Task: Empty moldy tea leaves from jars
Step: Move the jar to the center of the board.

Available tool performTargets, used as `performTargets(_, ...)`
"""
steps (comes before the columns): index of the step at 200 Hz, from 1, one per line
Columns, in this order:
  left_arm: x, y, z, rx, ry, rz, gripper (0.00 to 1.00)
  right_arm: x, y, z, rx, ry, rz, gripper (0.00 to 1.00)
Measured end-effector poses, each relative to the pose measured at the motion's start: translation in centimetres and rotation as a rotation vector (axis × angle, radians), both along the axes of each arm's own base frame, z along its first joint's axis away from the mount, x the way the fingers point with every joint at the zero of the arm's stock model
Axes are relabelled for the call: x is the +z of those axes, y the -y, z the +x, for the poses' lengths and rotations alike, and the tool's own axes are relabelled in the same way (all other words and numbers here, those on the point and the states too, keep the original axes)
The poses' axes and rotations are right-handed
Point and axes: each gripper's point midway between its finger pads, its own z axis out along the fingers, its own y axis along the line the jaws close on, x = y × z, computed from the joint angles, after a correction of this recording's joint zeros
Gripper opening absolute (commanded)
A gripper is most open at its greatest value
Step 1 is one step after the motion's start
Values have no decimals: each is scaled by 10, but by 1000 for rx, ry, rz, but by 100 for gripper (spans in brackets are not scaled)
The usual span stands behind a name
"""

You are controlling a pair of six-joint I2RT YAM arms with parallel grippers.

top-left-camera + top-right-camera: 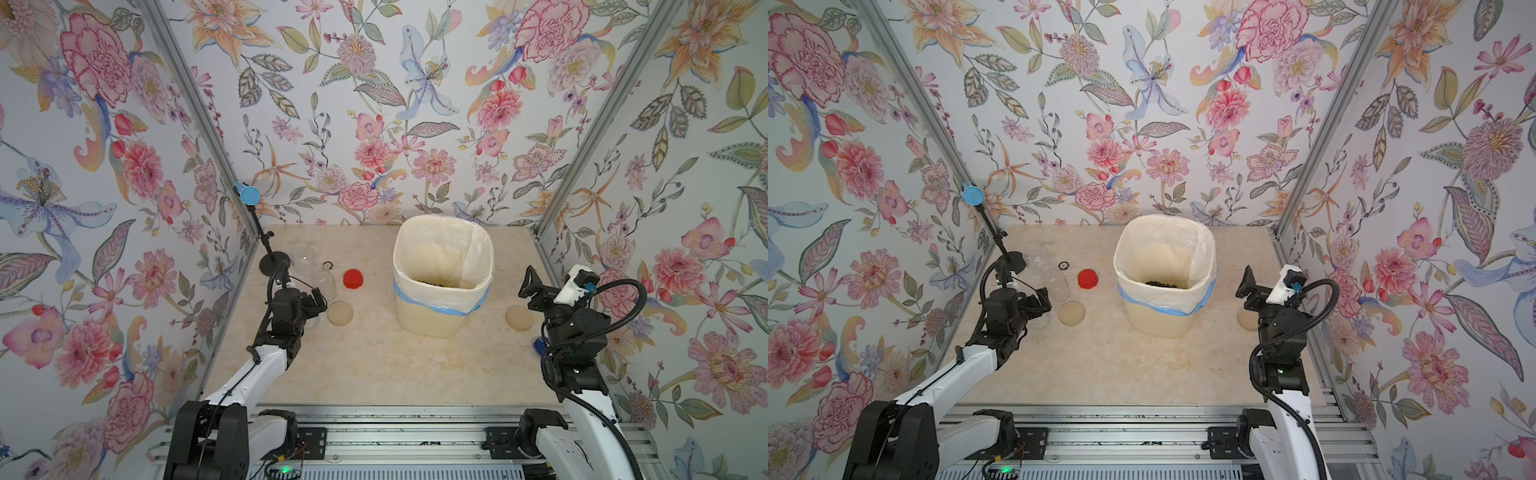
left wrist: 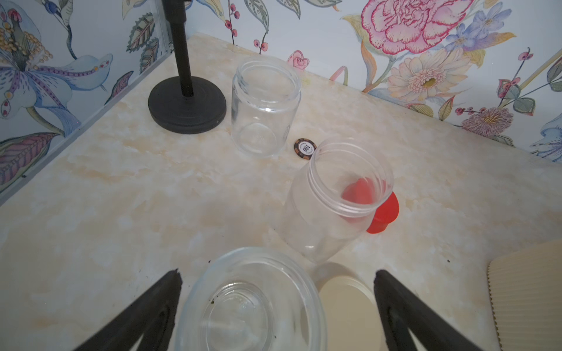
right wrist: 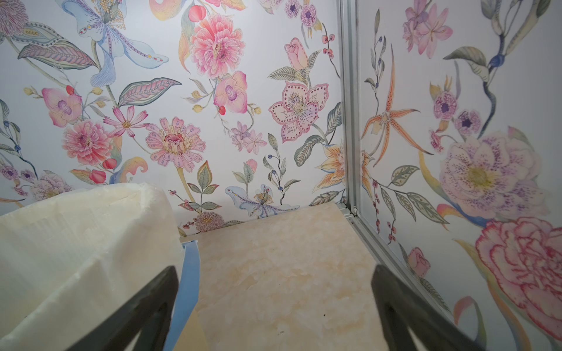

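Tea leaves (image 1: 434, 284) lie in the lined bin (image 1: 428, 320); the left tool (image 2: 277, 272), spread around the nearest empty squat jar (image 2: 252, 304), could knock it into the tall jar (image 2: 331, 206) by swinging sideways, while the right tool (image 3: 275, 269) gapes empty.

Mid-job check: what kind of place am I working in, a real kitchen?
Probably a staged test booth, not a kitchen: floral wallpaper panels in aluminium frame posts, a marble-look tabletop, and a metal mounting rail in front.
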Motion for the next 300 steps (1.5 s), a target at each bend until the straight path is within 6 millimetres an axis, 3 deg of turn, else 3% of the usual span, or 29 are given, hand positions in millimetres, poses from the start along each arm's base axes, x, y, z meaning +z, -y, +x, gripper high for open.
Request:
performTargets(24,11,-2,11,7,18,13,100,0,0,0,0,0,0,100)
performTargets(54,17,-9,7,43,27,35,100,0,0,0,0,2,0,100)
performTargets(74,36,-26,-2,113,69,56,100,1,0,-1,1,4,0,100)
performTargets(95,50,-56,-11,203,113,56,100,1,-1,-1,4,4,6,100)
performTargets(114,41,-77,-11,248,92,30,100,1,-1,-1,9,5,7,100)
performTargets(134,11,-83,-10,239,39,-50,100,1,-2,-1,14,6,6,100)
performTargets(157,-31,-70,-14,181,-25,-162,100,2,-3,-1,15,6,6,100)
performTargets(178,-51,-54,-14,126,-46,-250,100,2,-3,-1,16,9,6,100)
performTargets(237,-50,-27,0,5,23,-397,100,-1,-3,-1,16,5,6,100)
performTargets(264,-61,-14,1,-44,-9,-436,100,-1,-3,-1,16,5,6,100)
performTargets(300,-63,15,0,-122,-37,-456,100,-1,-3,-1,16,5,6,100)
